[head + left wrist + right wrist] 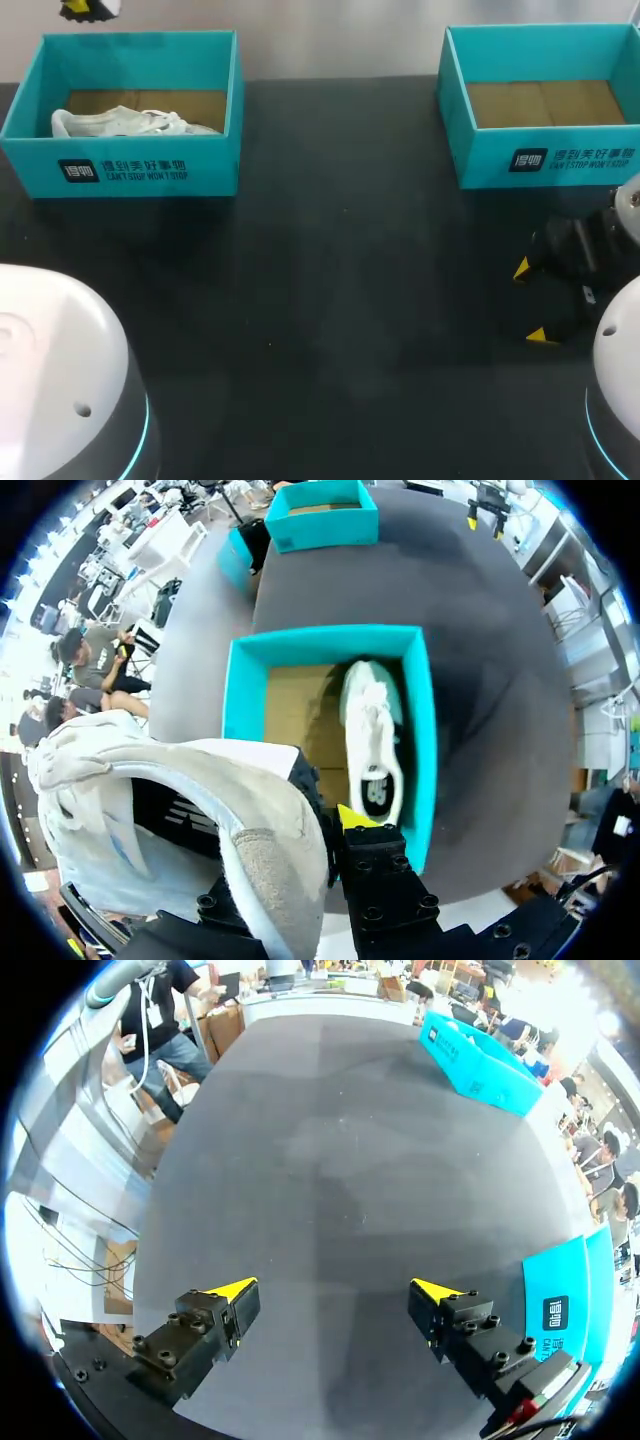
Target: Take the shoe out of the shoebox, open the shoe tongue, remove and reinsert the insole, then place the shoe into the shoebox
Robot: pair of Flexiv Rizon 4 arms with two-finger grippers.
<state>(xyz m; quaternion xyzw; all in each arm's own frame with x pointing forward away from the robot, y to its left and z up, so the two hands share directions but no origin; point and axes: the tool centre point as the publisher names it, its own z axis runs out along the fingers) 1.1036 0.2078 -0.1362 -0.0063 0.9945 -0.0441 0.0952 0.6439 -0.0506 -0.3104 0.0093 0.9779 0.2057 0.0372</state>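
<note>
A white shoe (230, 820) hangs in my left gripper (325, 820), which is shut on its heel collar; only one yellow tip (355, 817) shows past it. That gripper (88, 8) is high over the left teal shoebox (140, 170). Directly under it, the box (245, 680) holds a second white shoe (372, 740), which lies along one wall (130, 123). My right gripper (335, 1290) stands open well above the bare black table, in front of the right shoebox (545, 155), with nothing between its fingers (532, 303).
The right teal shoebox (325, 520) shows only a brown cardboard floor. It stands close beside my right gripper (560, 1300), and the left box (480, 1060) lies far across the table. The black tabletop (330, 300) stretches between the boxes.
</note>
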